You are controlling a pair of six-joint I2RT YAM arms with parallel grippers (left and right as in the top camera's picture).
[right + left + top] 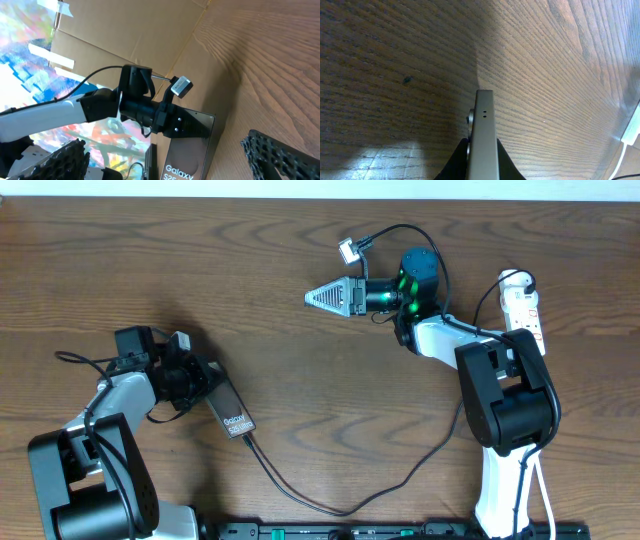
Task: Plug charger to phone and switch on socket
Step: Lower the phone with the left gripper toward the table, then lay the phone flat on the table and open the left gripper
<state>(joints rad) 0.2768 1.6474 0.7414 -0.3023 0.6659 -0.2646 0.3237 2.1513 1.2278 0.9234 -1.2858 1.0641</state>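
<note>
Nearest the robot, at 6 o'clock on the brown wood-grain tabletop (150, 260), a long thin black cable (330, 508) dips in a loose loop. One end runs to 8 o'clock and meets the lower short edge of a flat dark rectangular smartphone (235, 415) with white "Galaxy" lettering. The other climbs past the right arm toward 3 o'clock. The left tool (212, 394) is clamped on the smartphone's upper end. Its wrist view shows the grey metal edge gripped between dark fingers (457, 160) above the wood. Farther out, near 12 o'clock, the right tool (318, 297) points toward 9 o'clock with its fingers (280, 155) spread wide and nothing between them. At 2 o'clock lies a small elongated white power strip (524, 305) with red markings. Its switch position is too small to read.
</note>
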